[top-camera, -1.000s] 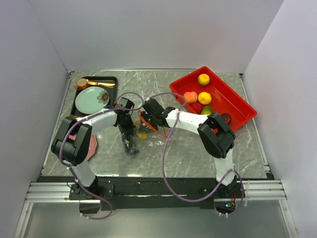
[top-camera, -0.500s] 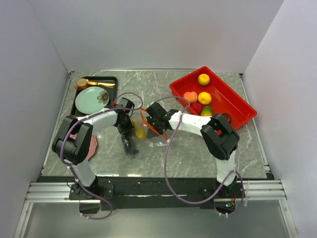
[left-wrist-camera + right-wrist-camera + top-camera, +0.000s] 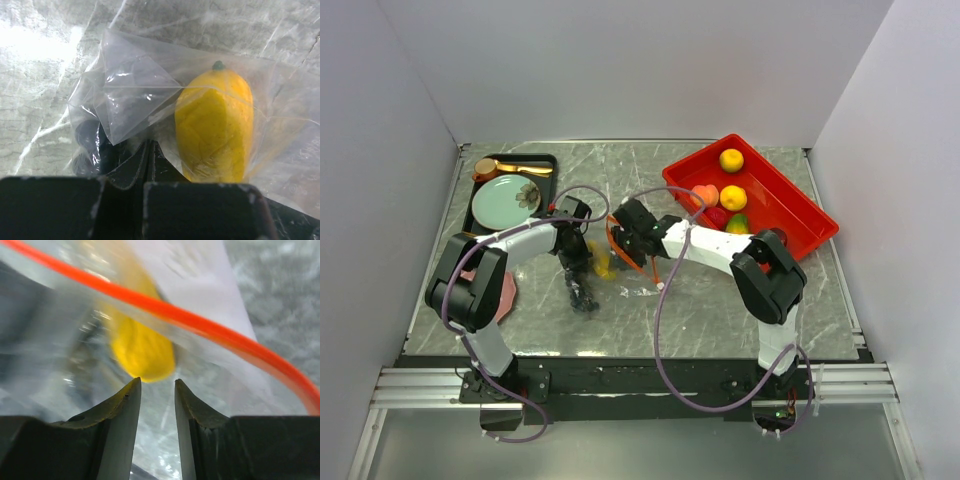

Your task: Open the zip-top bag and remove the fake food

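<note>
A grey desk [image 3: 720, 310] with pale marble veining is seen from above. A black tray [image 3: 546, 160] is set in its far left corner, and a red tray [image 3: 790, 195] is laid askew at the far right. A clear zip-top bag [image 3: 130, 80] is spread on the surface near the middle. A flat pink item [image 3: 507, 296] is laid near the left edge, partly hidden.
</note>
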Controlling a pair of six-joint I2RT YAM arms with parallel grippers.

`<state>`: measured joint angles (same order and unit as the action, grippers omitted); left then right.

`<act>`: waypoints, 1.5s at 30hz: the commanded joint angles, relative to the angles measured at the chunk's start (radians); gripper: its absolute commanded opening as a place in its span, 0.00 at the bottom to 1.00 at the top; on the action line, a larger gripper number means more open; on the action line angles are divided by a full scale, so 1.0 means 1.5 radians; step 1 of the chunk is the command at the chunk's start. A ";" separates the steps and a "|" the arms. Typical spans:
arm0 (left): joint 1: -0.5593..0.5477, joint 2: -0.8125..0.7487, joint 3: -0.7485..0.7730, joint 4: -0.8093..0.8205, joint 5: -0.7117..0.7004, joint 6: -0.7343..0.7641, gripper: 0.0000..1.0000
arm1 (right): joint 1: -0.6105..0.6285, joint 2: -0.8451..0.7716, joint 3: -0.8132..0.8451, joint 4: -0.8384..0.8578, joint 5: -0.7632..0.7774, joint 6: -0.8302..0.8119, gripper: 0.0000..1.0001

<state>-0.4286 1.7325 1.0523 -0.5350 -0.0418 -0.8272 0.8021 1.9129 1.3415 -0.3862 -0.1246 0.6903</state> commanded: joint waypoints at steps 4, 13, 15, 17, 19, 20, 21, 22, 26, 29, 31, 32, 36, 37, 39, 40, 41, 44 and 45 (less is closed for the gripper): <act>-0.001 -0.016 0.001 0.009 0.018 0.015 0.01 | 0.000 0.001 0.077 -0.007 0.012 -0.003 0.41; -0.001 -0.013 0.004 0.012 0.023 0.024 0.01 | 0.014 0.079 0.144 -0.043 0.015 -0.015 0.43; -0.003 -0.011 0.005 0.013 0.032 0.027 0.01 | 0.018 0.093 0.154 -0.051 0.021 -0.017 0.43; -0.003 -0.009 0.004 0.014 0.035 0.030 0.01 | 0.022 0.097 0.155 -0.054 0.022 -0.016 0.43; -0.003 -0.008 0.002 0.018 0.039 0.030 0.01 | 0.023 0.104 0.155 -0.054 0.023 -0.015 0.44; -0.004 -0.006 0.001 0.020 0.042 0.030 0.01 | 0.025 0.106 0.156 -0.056 0.022 -0.016 0.45; -0.005 -0.003 0.002 0.021 0.045 0.031 0.01 | 0.026 0.108 0.155 -0.055 0.022 -0.017 0.49; -0.005 -0.002 0.003 0.022 0.045 0.031 0.01 | 0.027 0.108 0.156 -0.056 0.026 -0.017 0.50; -0.008 0.003 0.007 0.024 0.048 0.031 0.01 | 0.031 0.115 0.154 -0.060 0.026 -0.015 0.54; -0.010 0.004 0.009 0.026 0.049 0.032 0.01 | 0.034 0.118 0.152 -0.057 0.025 -0.013 0.60; -0.010 0.003 0.008 0.026 0.049 0.030 0.01 | 0.035 0.125 0.155 -0.057 0.023 -0.013 0.64; -0.010 0.002 0.007 0.026 0.047 0.029 0.01 | 0.036 0.127 0.156 -0.061 0.022 -0.014 0.65; -0.009 0.000 0.007 0.004 0.030 0.019 0.01 | 0.036 0.111 0.143 -0.062 0.034 -0.010 0.46; -0.009 0.002 0.007 -0.001 -0.003 0.017 0.01 | 0.035 0.103 0.139 -0.063 0.038 -0.009 0.39; -0.008 0.006 0.008 -0.017 -0.023 0.011 0.01 | 0.030 0.079 0.124 -0.065 0.040 -0.007 0.26; -0.008 0.006 0.008 -0.021 -0.033 0.008 0.01 | 0.026 0.073 0.119 -0.066 0.038 -0.006 0.24; -0.006 0.006 0.007 -0.022 -0.049 0.003 0.01 | 0.021 0.065 0.114 -0.067 0.035 -0.003 0.22; -0.003 0.008 0.006 -0.024 -0.071 0.002 0.01 | 0.010 0.034 0.089 -0.063 0.026 0.001 0.22; -0.003 0.009 0.007 -0.026 -0.079 0.003 0.01 | 0.008 0.021 0.079 -0.062 0.022 0.002 0.22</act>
<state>-0.4335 1.7329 1.0519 -0.5522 -0.0772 -0.8101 0.8318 2.0441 1.5028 -0.4587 -0.0940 0.6868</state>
